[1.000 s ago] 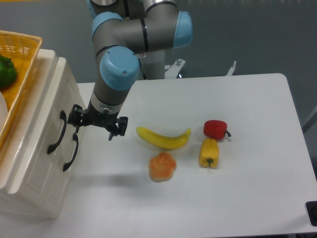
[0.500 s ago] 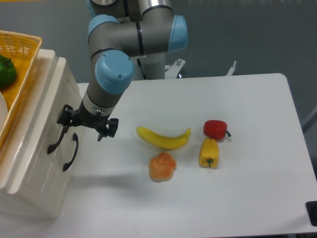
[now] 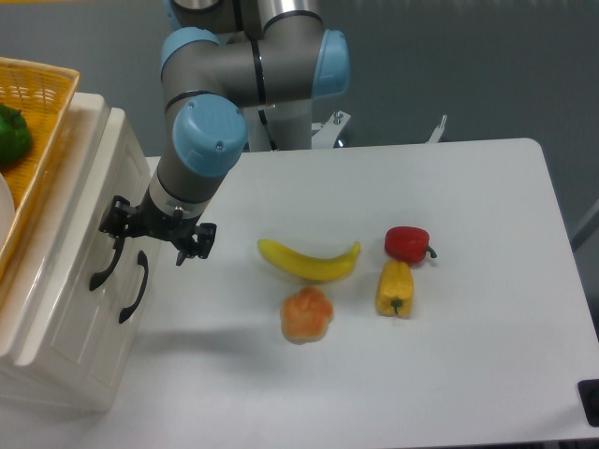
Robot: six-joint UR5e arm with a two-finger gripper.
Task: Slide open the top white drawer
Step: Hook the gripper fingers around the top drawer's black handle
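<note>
**A:** Where's the top drawer (image 3: 65,271)?

**B:** On the left, closed, its black handle (image 3: 105,265) further back than the lower handle (image 3: 134,288).

**A:** And the gripper (image 3: 156,236)?

**B:** Fingers spread wide, one at the top handle's upper end. I'd centre the bar between them, close firmly, then pull straight right, clear of the banana (image 3: 309,261).

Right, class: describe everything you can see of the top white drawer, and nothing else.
The top white drawer is glossy cream-white, with a panelled front and one curved black handle. It sits closed, flush with the cabinet face, above the lower drawer. The gripper is at the handle's upper end; actual contact cannot be judged.
</note>
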